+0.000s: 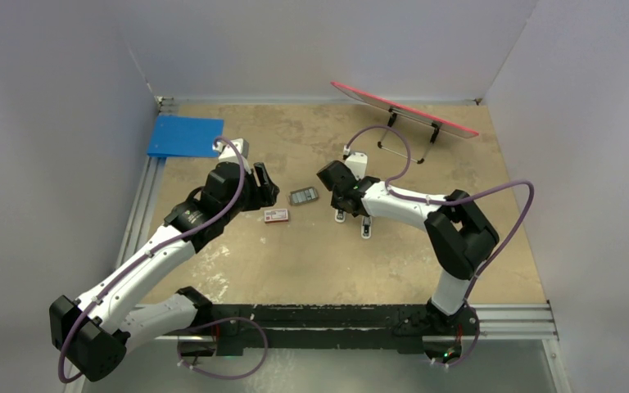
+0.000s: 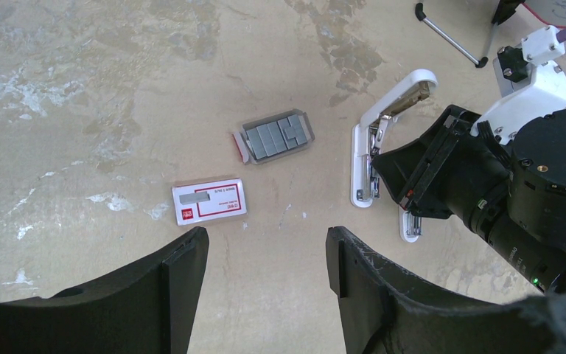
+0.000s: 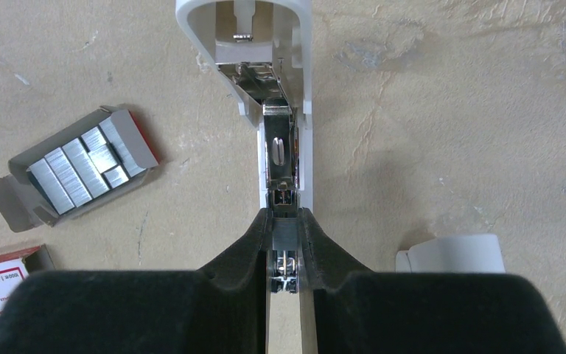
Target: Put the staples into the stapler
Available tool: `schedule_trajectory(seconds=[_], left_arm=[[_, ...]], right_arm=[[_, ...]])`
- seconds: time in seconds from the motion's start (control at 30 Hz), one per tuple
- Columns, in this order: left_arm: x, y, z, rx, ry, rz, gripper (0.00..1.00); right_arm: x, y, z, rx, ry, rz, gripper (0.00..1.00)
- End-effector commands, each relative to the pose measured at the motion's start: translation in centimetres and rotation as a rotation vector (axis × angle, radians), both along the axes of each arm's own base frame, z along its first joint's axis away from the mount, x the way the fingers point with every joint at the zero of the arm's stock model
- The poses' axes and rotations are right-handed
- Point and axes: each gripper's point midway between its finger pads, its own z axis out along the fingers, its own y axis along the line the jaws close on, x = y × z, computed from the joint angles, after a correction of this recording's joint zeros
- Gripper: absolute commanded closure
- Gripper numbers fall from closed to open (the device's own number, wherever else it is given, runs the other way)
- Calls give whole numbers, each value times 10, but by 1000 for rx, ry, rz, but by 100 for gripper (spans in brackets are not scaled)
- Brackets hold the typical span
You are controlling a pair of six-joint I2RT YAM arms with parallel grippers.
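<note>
From above, the left gripper (image 1: 265, 188) hangs over the tan table (image 1: 311, 270) with its claw spread, left of an open tray of staples (image 1: 303, 196); a red-and-white box (image 1: 276, 215) lies just near-left of that tray. The right gripper (image 1: 340, 198) is low on the tray's right, over the white stapler (image 1: 341, 217), most of which it hides. A blue board (image 1: 184, 136) lies at the far left and a red panel (image 1: 403, 108) on a stand at the far right. In the left wrist view the left gripper (image 2: 265, 280) stands wide with nothing between its fingers; beyond it are the box (image 2: 208, 201), the staples (image 2: 276, 136) in their tray, and the stapler (image 2: 383, 129) flipped open, with the right gripper (image 2: 405, 177) touching it. In the right wrist view the right gripper (image 3: 285, 221) is pressed together on a narrow grey strip (image 3: 285, 237) that resembles the staples (image 3: 81, 166), in line with the open metal channel of the stapler (image 3: 278, 147); a short white piece (image 3: 453, 253) lies near right
</note>
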Motion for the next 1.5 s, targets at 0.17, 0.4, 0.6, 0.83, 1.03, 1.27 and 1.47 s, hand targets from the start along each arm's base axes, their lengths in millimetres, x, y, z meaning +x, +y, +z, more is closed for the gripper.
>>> schedule_trajectory(seconds=[0.17, 0.4, 0.6, 0.83, 1.03, 1.27, 1.47], left_arm=[[5, -2, 8, -34, -31, 8, 40], [5, -2, 8, -33, -30, 8, 40], [5, -2, 8, -34, -31, 8, 40], [5, -1, 7, -33, -29, 10, 40], [5, -2, 8, -33, -30, 8, 40], [6, -2, 7, -31, -27, 7, 40], [6, -3, 7, -31, -27, 6, 40]], right_arm=[[5, 4, 20, 31, -51, -3, 85], [5, 3, 23, 34, -59, -8, 85], [7, 3, 31, 42, -76, -11, 85], [5, 4, 28, 46, -70, -1, 85], [3, 4, 16, 35, -44, 6, 85], [-3, 1, 4, 1, -14, 6, 85], [-5, 3, 1, 3, -8, 11, 85]])
